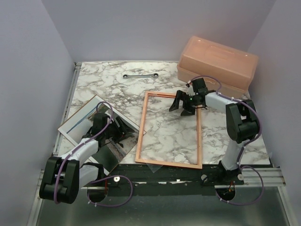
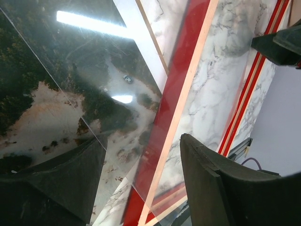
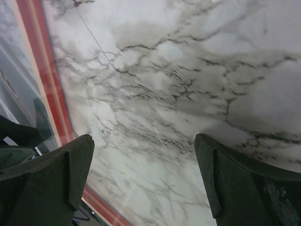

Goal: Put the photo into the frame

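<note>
Twofold risking trouble: hovering spread-fingered with the left gripper (image 2: 141, 143) over the large grey-green white-edged paper photo (image 1: 79, 118) lying left of the thin rectangular wood-orange frame (image 1: 141, 134), likely catching the clear reflective pane (image 1: 117, 151) instead, while moving the open-fingered right gripper (image 3: 143, 141) above the frame's far end.

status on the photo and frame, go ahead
Left gripper open over photo; right gripper open over frame. Photo not yet in frame, left of it. Clear pane beneath left gripper, at frame's left rail.
</note>
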Available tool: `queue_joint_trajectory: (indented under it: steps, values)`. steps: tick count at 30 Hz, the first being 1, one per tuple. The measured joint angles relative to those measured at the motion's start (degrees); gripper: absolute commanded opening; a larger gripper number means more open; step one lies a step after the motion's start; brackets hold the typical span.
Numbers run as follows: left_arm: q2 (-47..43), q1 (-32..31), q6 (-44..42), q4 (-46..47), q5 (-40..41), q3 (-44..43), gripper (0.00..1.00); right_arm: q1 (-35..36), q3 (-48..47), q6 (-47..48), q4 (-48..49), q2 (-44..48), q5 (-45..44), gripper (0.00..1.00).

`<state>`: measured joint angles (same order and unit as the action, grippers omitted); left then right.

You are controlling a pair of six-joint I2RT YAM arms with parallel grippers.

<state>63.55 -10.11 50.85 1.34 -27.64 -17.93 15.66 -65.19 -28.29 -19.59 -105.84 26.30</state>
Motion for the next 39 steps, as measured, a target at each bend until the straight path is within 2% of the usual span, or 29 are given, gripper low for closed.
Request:
queue_joint_trajectory:
  steps: [5, 11, 19, 23, 30, 34, 37, 39]
  values:
    - [0.0, 0.0, -0.3, -0.2, 0.0, 0.0, 0.62, -0.1, -3.2, 2.3, 2.5, -4.2, 6.8, 0.92]
    - [1.1, 0.3, -0.9, -0.1, -0.1, -0.4, 0.60, -0.1, -1.4, 3.2, 7.4, -6.1, 18.0, 0.85]
    - [1.7, 1.0, -2.3, -0.5, -0.5, -1.1, 0.58, -1.0, 3.0, 3.7, 10.3, -6.6, 26.7, 0.62]
    - [1.9, 1.2, -3.1, -0.2, -0.8, -1.1, 0.57, -0.6, 5.7, 1.4, 11.7, -6.4, 31.6, 0.60]
    - [2.4, 1.2, -4.3, -0.3, -1.5, -1.4, 0.56, -0.2, 8.7, -2.8, 15.3, -3.2, 35.5, 0.47]
    - [2.4, 1.2, -5.0, -1.1, -1.5, -1.9, 0.56, -0.2, 9.9, -4.7, 17.1, -0.7, 36.2, 0.37]
    - [2.4, 1.2, -5.4, -1.7, -1.5, -2.1, 0.56, -0.2, 10.8, -5.4, 17.5, 0.4, 36.2, 0.22]
    - [2.4, 1.2, -5.6, -2.0, -1.5, -2.2, 0.56, -0.2, 11.4, -5.7, 17.4, 1.2, 36.2, 0.17]
